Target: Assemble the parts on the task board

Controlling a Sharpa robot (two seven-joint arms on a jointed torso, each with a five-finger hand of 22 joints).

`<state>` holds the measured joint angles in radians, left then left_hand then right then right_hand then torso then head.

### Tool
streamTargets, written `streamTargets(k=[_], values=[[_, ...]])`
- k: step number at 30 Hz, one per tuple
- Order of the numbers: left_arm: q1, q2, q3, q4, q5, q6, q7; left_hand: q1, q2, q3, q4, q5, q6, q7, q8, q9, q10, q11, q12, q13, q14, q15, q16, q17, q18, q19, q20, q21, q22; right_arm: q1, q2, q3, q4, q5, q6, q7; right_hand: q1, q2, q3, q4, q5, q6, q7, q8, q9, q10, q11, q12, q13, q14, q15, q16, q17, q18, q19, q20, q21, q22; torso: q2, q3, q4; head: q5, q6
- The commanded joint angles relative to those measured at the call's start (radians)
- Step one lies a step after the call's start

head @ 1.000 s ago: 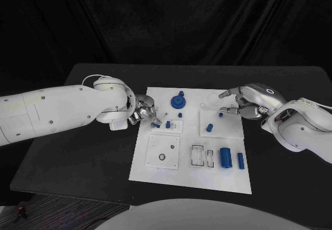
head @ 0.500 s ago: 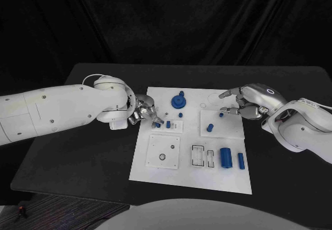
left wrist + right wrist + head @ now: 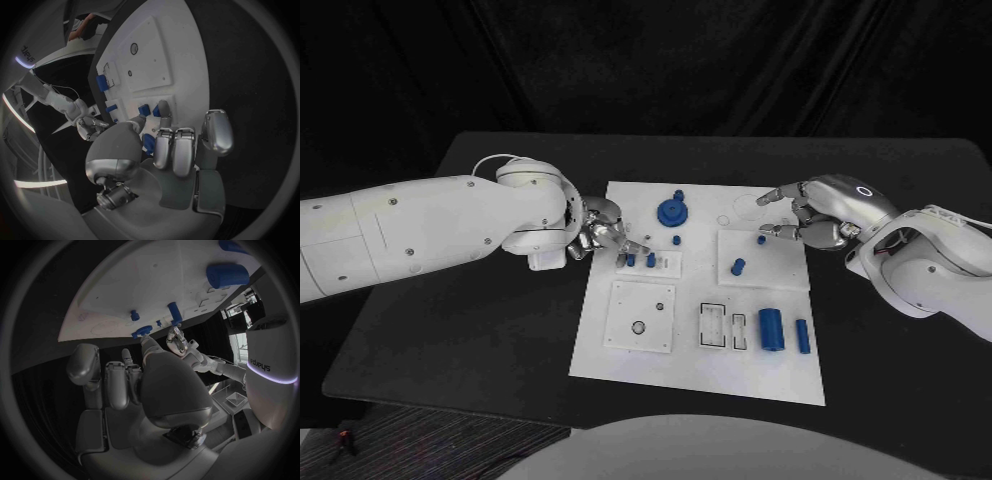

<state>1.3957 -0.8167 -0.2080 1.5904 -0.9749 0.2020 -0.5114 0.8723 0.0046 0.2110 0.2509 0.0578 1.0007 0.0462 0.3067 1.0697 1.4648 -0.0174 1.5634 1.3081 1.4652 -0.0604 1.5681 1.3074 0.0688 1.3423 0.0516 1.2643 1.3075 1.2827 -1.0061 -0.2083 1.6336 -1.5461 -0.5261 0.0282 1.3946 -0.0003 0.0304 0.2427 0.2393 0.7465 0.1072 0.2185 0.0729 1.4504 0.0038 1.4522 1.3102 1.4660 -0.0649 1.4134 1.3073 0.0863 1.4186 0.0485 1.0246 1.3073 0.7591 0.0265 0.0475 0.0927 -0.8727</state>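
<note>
The white task board [image 3: 689, 350] lies mid-table. My left hand [image 3: 603, 236] reaches over its left edge, and its thumb and a finger stand apart by a small blue peg [image 3: 630, 259] at a small white block, beside a second peg [image 3: 651, 259]. The left wrist view shows that hand [image 3: 169, 150] with a fingertip at the peg [image 3: 142, 110]. My right hand [image 3: 815, 214] hovers at the board's far right and holds nothing. In the right wrist view the fingertips of that hand [image 3: 156, 390] are empty.
On the board are a blue gear [image 3: 672, 211], a tiny blue stud [image 3: 676, 240], a blue peg [image 3: 737, 266] on a raised white block, two blue cylinders [image 3: 770, 329] [image 3: 802, 336], two slots [image 3: 711, 325] and a square block with a hole [image 3: 642, 316].
The small blue peg at my left fingertips has shifted slightly right and stands straighter at the white block. The right hand has not moved.
</note>
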Motion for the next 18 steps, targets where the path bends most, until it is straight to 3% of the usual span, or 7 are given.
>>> streamTargets(k=[1, 5, 8, 11, 12, 13, 18], values=[[-0.008, 0.001, -0.005, -0.001, 0.003, 0.018, -0.013, 0.004, 0.019, -0.022, 0.007, -0.003, 0.002, -0.003, 0.028, 0.032, 0.098, -0.003, -0.002, 0.253, 0.106, -0.001, 0.003, 0.263, 0.013, 0.005, 0.001, -0.005, 0.120, -0.003, 0.000, 0.001, 0.001, -0.002, 0.005, -0.015, 0.008, 0.005, 0.000, -0.005, 0.006, -0.003, -0.001, -0.004, -0.001, -0.007, 0.002, -0.003, 0.103, 0.059, 0.005, -0.007, 0.093, 0.015, -0.007, 0.002, -0.003, 0.126, 0.000, 0.0002, 0.0010, -0.001, 0.000], [-0.008, -0.003, -0.005, 0.000, 0.003, -0.009, -0.003, 0.026, 0.035, -0.065, 0.022, -0.002, -0.020, -0.011, 0.106, 0.124, 0.102, -0.010, 0.003, 0.258, 0.106, -0.007, 0.003, 0.263, 0.012, 0.011, -0.004, -0.006, 0.128, -0.003, -0.001, 0.001, 0.001, -0.002, 0.003, -0.015, 0.008, 0.005, 0.000, -0.005, 0.007, -0.003, -0.001, -0.004, -0.001, -0.008, 0.002, -0.004, 0.102, 0.059, 0.005, -0.008, 0.092, 0.015, -0.008, 0.002, -0.007, 0.126, 0.001, -0.0001, 0.0017, -0.002, 0.000], [-0.008, -0.010, -0.005, 0.004, 0.000, -0.063, 0.028, 0.038, 0.038, -0.079, 0.025, 0.000, -0.027, -0.014, 0.134, 0.154, 0.106, -0.013, 0.007, 0.263, 0.106, -0.009, 0.003, 0.263, 0.011, 0.017, -0.007, -0.001, 0.134, -0.003, -0.002, 0.001, 0.002, -0.002, 0.001, -0.014, 0.008, 0.005, 0.000, -0.005, 0.007, -0.003, -0.001, -0.004, -0.001, -0.008, 0.002, -0.004, 0.102, 0.059, 0.005, -0.008, 0.092, 0.015, -0.008, 0.002, -0.007, 0.126, 0.001, -0.0005, 0.0013, 0.000, 0.000], [-0.007, -0.023, -0.004, 0.014, -0.028, -0.159, 0.081, 0.040, 0.021, -0.128, 0.035, 0.007, -0.018, -0.027, 0.210, 0.220, 0.106, -0.024, 0.007, 0.263, 0.106, -0.020, 0.003, 0.263, 0.004, 0.043, -0.015, 0.026, 0.150, -0.003, -0.003, 0.001, 0.001, -0.002, 0.000, -0.014, 0.008, 0.005, 0.000, -0.006, 0.007, -0.003, -0.001, -0.004, -0.001, -0.009, 0.002, -0.005, 0.101, 0.059, 0.005, -0.008, 0.092, 0.016, -0.008, 0.002, -0.008, 0.125, 0.001, -0.0005, 0.0011, 0.002, 0.000], [-0.006, -0.026, -0.004, 0.016, -0.033, -0.177, 0.092, 0.040, 0.021, -0.128, 0.035, 0.007, -0.018, -0.027, 0.210, 0.220, 0.106, -0.024, 0.007, 0.263, 0.106, -0.020, 0.003, 0.263, 0.004, 0.043, -0.015, 0.026, 0.150, -0.003, -0.003, 0.001, 0.001, -0.002, -0.001, -0.014, 0.008, 0.005, 0.000, -0.006, 0.007, -0.003, -0.001, -0.004, -0.001, -0.009, 0.002, -0.005, 0.101, 0.059, 0.005, -0.008, 0.092, 0.016, -0.008, 0.002, -0.008, 0.125, 0.001, -0.0005, 0.0010, 0.001, 0.000], [-0.003, -0.033, -0.004, 0.020, -0.043, -0.216, 0.113, 0.031, 0.020, -0.158, 0.038, 0.012, 0.009, -0.031, 0.290, 0.260, 0.106, -0.028, 0.007, 0.263, 0.106, -0.023, 0.003, 0.263, 0.002, 0.051, -0.020, 0.035, 0.156, -0.003, -0.003, 0.001, 0.001, -0.002, -0.002, -0.014, 0.008, 0.005, 0.000, -0.006, 0.007, -0.003, -0.001, -0.004, -0.001, -0.009, 0.002, -0.005, 0.101, 0.059, 0.005, -0.008, 0.092, 0.016, -0.008, 0.002, -0.008, 0.125, 0.000, -0.0008, 0.0009, 0.001, 0.000], [0.023, -0.048, -0.004, 0.027, -0.068, -0.333, 0.189, 0.033, 0.017, -0.183, 0.035, 0.009, 0.008, -0.034, 0.313, 0.276, 0.106, -0.031, 0.007, 0.263, 0.106, -0.027, 0.003, 0.263, 0.000, 0.059, -0.023, 0.042, 0.162, -0.002, -0.004, 0.001, 0.000, -0.002, -0.004, -0.014, 0.008, 0.005, 0.000, -0.006, 0.007, -0.003, -0.001, -0.005, -0.002, -0.010, 0.002, -0.006, 0.100, 0.059, 0.005, -0.010, 0.090, 0.016, -0.009, 0.002, -0.011, 0.125, 0.001, -0.0018, 0.0006, 0.004, 0.000]])
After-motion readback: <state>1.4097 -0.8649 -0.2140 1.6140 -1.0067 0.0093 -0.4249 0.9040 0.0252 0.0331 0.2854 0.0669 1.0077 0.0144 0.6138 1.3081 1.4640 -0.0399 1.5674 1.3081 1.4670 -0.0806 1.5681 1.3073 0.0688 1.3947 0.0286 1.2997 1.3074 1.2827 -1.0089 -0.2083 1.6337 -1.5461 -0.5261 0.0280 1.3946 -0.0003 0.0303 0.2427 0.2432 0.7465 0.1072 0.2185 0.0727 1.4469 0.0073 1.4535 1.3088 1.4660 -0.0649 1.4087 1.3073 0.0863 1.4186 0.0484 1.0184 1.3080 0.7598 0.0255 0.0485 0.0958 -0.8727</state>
